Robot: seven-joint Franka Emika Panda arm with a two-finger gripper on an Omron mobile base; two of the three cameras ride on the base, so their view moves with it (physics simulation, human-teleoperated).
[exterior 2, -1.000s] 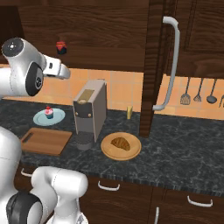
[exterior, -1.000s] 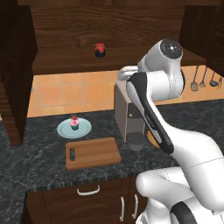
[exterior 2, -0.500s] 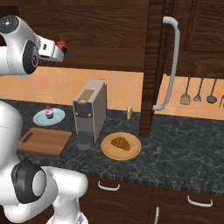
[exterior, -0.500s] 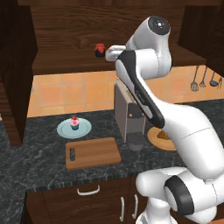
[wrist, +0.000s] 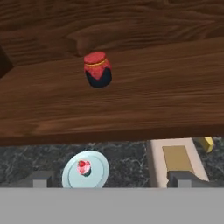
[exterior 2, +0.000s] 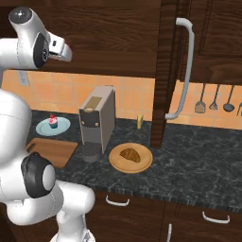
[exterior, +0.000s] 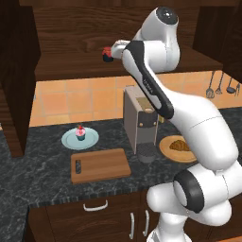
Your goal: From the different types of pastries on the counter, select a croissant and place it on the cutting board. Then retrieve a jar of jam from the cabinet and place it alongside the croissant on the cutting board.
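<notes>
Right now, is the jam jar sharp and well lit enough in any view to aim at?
Hand view: the small dark jar with red lid is evenly lit, slightly soft, no glare, on the dark wood cabinet shelf. Left base view: jar is small, dim and partly hidden by the arm.

Two base views behind the arm, flanking, sharing the counter (exterior: 42, 165), hand view close on cabinet shelf (wrist: 131, 100)

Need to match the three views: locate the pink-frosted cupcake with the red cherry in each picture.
Left base view: pink-frosted cupcake left of centre, just below mid-height.
Right base view: cupcake on the left side, mid-height.
Hand view: cupcake bottom left.
Shared landmark: grey boxy machine, right of it everywhere.
</notes>
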